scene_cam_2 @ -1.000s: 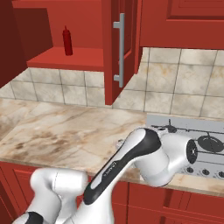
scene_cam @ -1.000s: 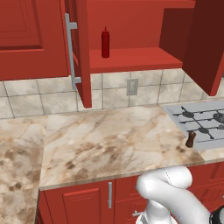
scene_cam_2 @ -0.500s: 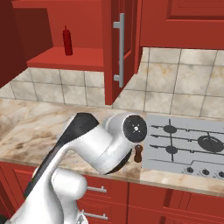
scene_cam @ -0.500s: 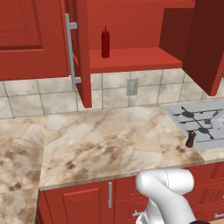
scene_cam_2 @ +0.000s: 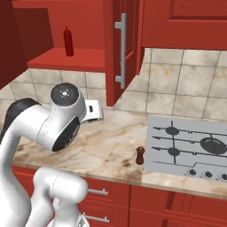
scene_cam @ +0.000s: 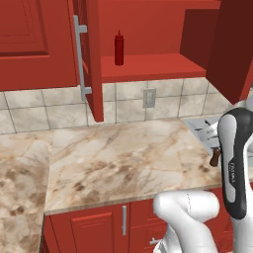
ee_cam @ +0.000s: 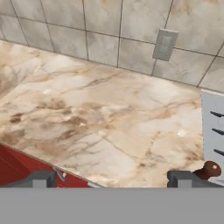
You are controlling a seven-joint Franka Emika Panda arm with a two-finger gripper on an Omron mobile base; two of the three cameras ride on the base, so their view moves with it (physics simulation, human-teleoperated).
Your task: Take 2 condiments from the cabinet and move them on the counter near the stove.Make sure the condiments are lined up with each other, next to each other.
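Note:
The slim red squeeze bottle (scene_cam: pixel 118 48) (scene_cam_2: pixel 68 41) stands upright on the shelf (scene_cam: pixel 148 68) of the open cabinet, whose door (scene_cam: pixel 91 59) hangs wide. The dark brown shaker (scene_cam: pixel 216 157) (scene_cam_2: pixel 140 155) stands upright on the counter (scene_cam: pixel 123 158), right beside the stove's (scene_cam_2: pixel 195 144) left edge. In the hand view my gripper (ee_cam: pixel 113 179) is open with nothing between its fingertips (ee_cam: pixel 43 178), high above the counter. There the shaker's knob (ee_cam: pixel 211 169) sits just outside the right fingertip. My arm (scene_cam: pixel 236 163) rises just right of the shaker in the left base view.
A wall outlet (scene_cam: pixel 148 98) (ee_cam: pixel 165 44) sits in the tiled backsplash under the shelf. The open door's long silver handle (scene_cam_2: pixel 122 51) juts out over the counter. A second open door (scene_cam: pixel 232 44) hangs to the right of the shelf. Red base cupboards (scene_cam: pixel 123 225) run under the counter.
My arm has swung upward and folded back, its elbow now high on the left of the right base view. The bottle and shaker have not moved. The gripper stays open.

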